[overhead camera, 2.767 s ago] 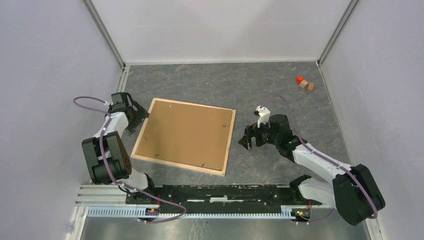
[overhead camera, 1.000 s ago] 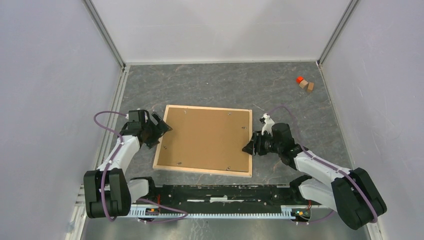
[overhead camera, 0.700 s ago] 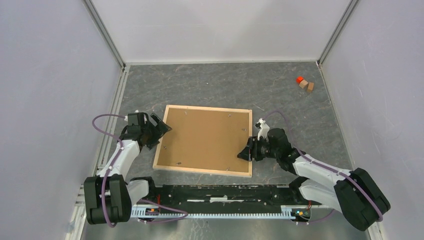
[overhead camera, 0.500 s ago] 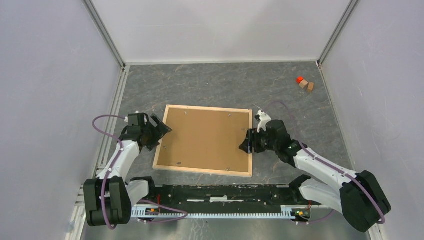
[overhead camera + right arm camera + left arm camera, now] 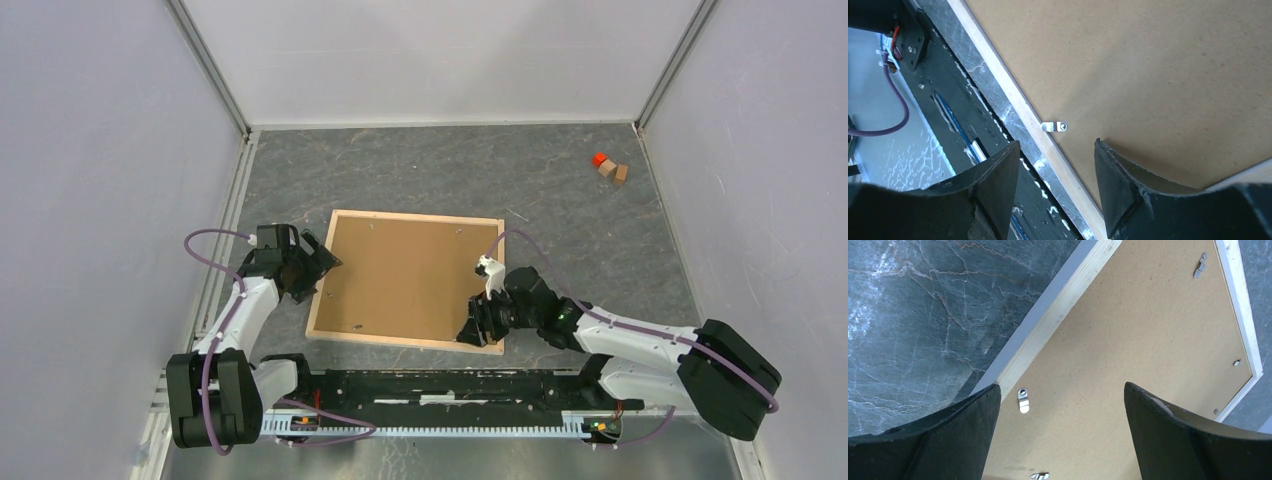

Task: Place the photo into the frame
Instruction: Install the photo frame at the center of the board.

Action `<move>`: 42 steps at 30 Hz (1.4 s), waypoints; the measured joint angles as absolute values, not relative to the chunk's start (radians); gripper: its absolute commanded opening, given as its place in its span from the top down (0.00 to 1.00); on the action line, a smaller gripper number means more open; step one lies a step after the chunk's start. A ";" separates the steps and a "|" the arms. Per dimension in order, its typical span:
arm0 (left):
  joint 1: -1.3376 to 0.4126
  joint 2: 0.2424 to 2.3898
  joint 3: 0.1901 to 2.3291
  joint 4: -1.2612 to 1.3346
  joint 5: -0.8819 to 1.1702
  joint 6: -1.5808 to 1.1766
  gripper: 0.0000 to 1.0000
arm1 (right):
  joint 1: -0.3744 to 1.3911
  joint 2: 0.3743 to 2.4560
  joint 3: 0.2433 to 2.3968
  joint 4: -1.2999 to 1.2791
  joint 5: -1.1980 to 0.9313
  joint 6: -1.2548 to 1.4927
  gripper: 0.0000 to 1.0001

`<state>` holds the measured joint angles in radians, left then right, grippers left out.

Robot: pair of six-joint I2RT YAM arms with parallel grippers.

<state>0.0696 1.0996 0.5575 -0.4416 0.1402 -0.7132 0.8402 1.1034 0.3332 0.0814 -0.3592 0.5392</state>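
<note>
The frame (image 5: 420,216) lies face down mid-table, its pale wood rails around a brown backing board (image 5: 410,275) held by small metal clips. The photo is hidden. My left gripper (image 5: 322,268) is open and empty at the frame's left rail. In the left wrist view its gripper (image 5: 1060,390) straddles the rail (image 5: 1063,300) and a clip (image 5: 1022,400). My right gripper (image 5: 476,335) is open and empty over the frame's near right corner. In the right wrist view its gripper (image 5: 1056,145) is just below a clip (image 5: 1054,126) by the near rail (image 5: 1013,100).
An orange block and two small wooden blocks (image 5: 610,168) sit at the back right. The black arm-mount rail (image 5: 440,385) runs along the near edge, close to the frame's near rail. Grey walls close in three sides.
The frame has been turned and shifted right since the earliest frame. In the last second my right gripper slid from the frame's right rail to its near right corner. The left gripper barely moved.
</note>
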 measured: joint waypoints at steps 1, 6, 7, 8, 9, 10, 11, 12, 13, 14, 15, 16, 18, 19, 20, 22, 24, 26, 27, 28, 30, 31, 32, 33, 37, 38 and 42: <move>0.070 1.101 0.558 -0.442 0.140 -0.713 0.00 | 0.853 1.103 0.331 0.096 -0.356 0.549 0.40; 0.069 1.100 0.558 -0.442 0.136 -0.714 0.00 | 0.895 1.117 0.323 0.155 -0.347 0.584 0.45; 0.069 1.100 0.558 -0.442 0.136 -0.714 0.00 | 0.905 1.126 0.322 0.165 -0.346 0.591 0.46; 0.069 1.100 0.558 -0.442 0.136 -0.714 0.00 | 0.914 1.133 0.321 0.171 -0.341 0.599 0.46; 0.068 1.100 0.558 -0.442 0.135 -0.713 0.00 | 0.924 1.139 0.321 0.172 -0.337 0.603 0.47; 0.067 1.100 0.558 -0.442 0.134 -0.713 0.00 | 0.933 1.140 0.321 0.173 -0.335 0.606 0.48; 0.066 1.100 0.558 -0.442 0.133 -0.714 0.00 | 0.942 1.140 0.321 0.173 -0.331 0.608 0.49; 0.065 1.100 0.558 -0.442 0.132 -0.714 0.00 | 0.949 1.140 0.321 0.175 -0.330 0.610 0.50; 0.065 1.100 0.558 -0.442 0.132 -0.713 0.00 | 0.954 1.140 0.321 0.176 -0.328 0.613 0.50; 0.065 1.100 0.558 -0.442 0.133 -0.713 0.00 | 0.961 1.140 0.321 0.178 -0.327 0.616 0.50; 0.065 1.100 0.558 -0.442 0.133 -0.713 0.00 | 0.966 1.141 0.321 0.180 -0.327 0.617 0.51; 0.065 1.100 0.558 -0.442 0.133 -0.714 0.00 | 0.971 1.142 0.321 0.184 -0.326 0.622 0.52; 0.065 1.100 0.558 -0.442 0.133 -0.714 0.00 | 0.978 1.152 0.321 0.196 -0.324 0.625 0.52; 0.065 1.100 0.558 -0.442 0.133 -0.713 0.00 | 0.982 1.162 0.320 0.207 -0.323 0.629 0.52; 0.065 1.100 0.558 -0.442 0.133 -0.714 0.00 | 0.984 1.170 0.319 0.220 -0.323 0.632 0.52; 0.065 1.100 0.558 -0.442 0.133 -0.714 0.00 | 0.987 1.188 0.319 0.248 -0.321 0.637 0.52; 0.065 1.100 0.558 -0.442 0.133 -0.714 0.00 | 0.989 1.206 0.319 0.276 -0.317 0.643 0.52; 0.065 1.100 0.558 -0.442 0.132 -0.714 0.00 | 0.991 1.222 0.319 0.299 -0.307 0.646 0.52; 0.065 1.099 0.558 -0.442 0.132 -0.713 0.00 | 0.991 1.230 0.319 0.311 -0.300 0.648 0.52; 0.065 1.098 0.558 -0.442 0.132 -0.713 0.00 | 0.992 1.238 0.319 0.323 -0.293 0.651 0.52; 0.065 1.098 0.558 -0.442 0.133 -0.713 0.00 | 0.995 1.249 0.319 0.335 -0.267 0.651 0.51; 0.065 1.098 0.558 -0.442 0.132 -0.714 0.00 | 0.997 1.258 0.319 0.332 -0.251 0.652 0.51; 0.065 1.098 0.558 -0.442 0.132 -0.714 0.00 | 0.998 1.261 0.319 0.337 -0.247 0.653 0.51; 0.065 1.098 0.558 -0.442 0.133 -0.713 0.00 | 0.999 1.261 0.319 0.340 -0.229 0.651 0.50; 0.065 1.098 0.558 -0.442 0.132 -0.713 0.00 | 1.000 1.246 0.324 0.313 -0.189 0.648 0.41; 0.065 1.098 0.558 -0.442 0.133 -0.714 0.00 | 1.002 1.233 0.326 0.299 -0.180 0.645 0.37; 0.065 1.098 0.558 -0.442 0.133 -0.714 0.00 | 1.002 1.152 0.364 0.203 -0.136 0.613 0.16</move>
<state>0.0654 1.0985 0.5583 -0.4419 0.1326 -0.7136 1.0016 1.1522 0.3641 0.2028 -0.1356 0.6132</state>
